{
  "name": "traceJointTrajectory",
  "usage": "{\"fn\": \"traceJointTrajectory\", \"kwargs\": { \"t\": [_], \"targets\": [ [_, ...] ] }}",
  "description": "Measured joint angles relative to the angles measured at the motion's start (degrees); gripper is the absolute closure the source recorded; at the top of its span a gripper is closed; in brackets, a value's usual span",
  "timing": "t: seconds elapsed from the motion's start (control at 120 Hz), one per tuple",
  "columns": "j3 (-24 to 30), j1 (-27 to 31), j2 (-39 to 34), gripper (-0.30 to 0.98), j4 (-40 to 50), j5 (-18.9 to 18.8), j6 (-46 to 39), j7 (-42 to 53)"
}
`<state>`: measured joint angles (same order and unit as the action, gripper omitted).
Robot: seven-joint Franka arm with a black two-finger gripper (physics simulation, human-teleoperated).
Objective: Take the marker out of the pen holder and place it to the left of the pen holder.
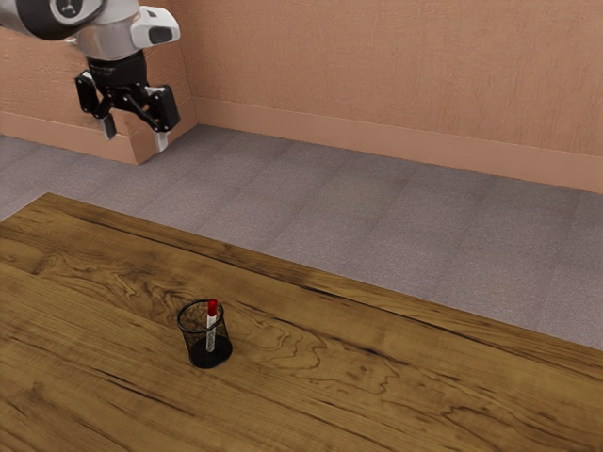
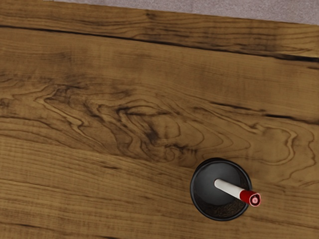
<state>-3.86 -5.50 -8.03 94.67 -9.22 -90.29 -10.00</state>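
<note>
the desk (image 1: pixel 424 395) comes first, a broad brown wooden top with dark, swirling grain, lower than the claw (image 1: pixel 135 136). past its far edge lies the grey floor (image 1: pixel 396 217), also lower than the claw. the pinkish, rough wall (image 1: pixel 377 66) rises behind the claw, with a smooth strip along its foot.

the arm (image 1: pixel 105 36), pale with dark parts, comes in from the exterior view's upper left and ends in the claw. the claw itself is black with pale tips pointing down, and its two fingers stand wide apart.

the pen holder (image 1: pixel 196 350) is a round, black mesh cup, upright on the desk, well below the claw and off toward the exterior view's right from it. the smallest thing is the marker (image 1: pixel 211 330), white with a red end. it is inside the pen holder, well apart from the claw, leaning a little, red end up and poking above the rim.
</note>
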Motion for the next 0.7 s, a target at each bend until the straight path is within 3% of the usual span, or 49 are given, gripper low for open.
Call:
{"fn": "traceJointTrajectory", "kwargs": {
  "t": [0.108,0.175,0.542,0.7],
  "targets": [
    [0.3,0.1,-0.1,0.00,0.5,0.1,-0.8,-0.4],
    [0.4,0.1,0.3,0.00,5.3,0.1,-3.1,-0.7],
    [0.3,-2.4,6.2,0.00,25.5,0.7,-25.1,-2.7],
    [0.3,-1.9,6.7,0.00,30.0,4.6,-33.0,-3.9]
  ]
}}
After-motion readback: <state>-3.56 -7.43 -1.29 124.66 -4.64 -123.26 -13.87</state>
